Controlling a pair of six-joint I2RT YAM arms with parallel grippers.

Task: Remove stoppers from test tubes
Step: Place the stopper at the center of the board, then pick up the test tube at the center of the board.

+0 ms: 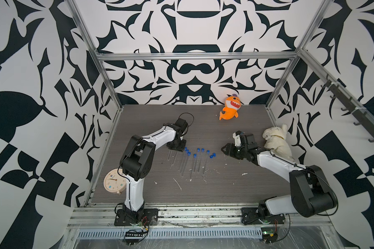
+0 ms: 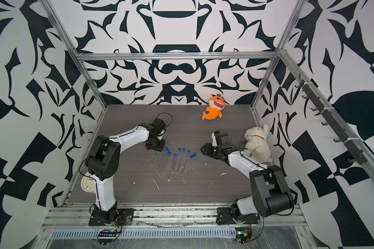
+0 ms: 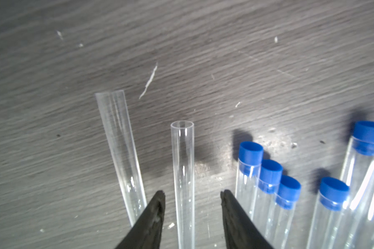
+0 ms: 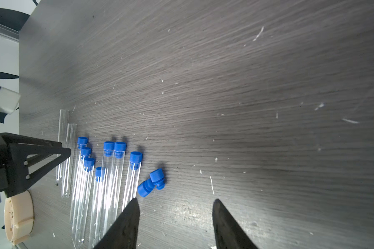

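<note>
so the left gripper (image 3: 192, 193) is spread apart, with an uncapped test tube (image 3: 183, 161) lying between its jaws on the table (image 3: 52, 64), not pinched. The right gripper (image 4: 175, 201) is parted too, nothing held. Two loose stoppers (image 4: 157, 175) are seen just beside the capped tubes (image 4: 134, 174), near its tips
</note>
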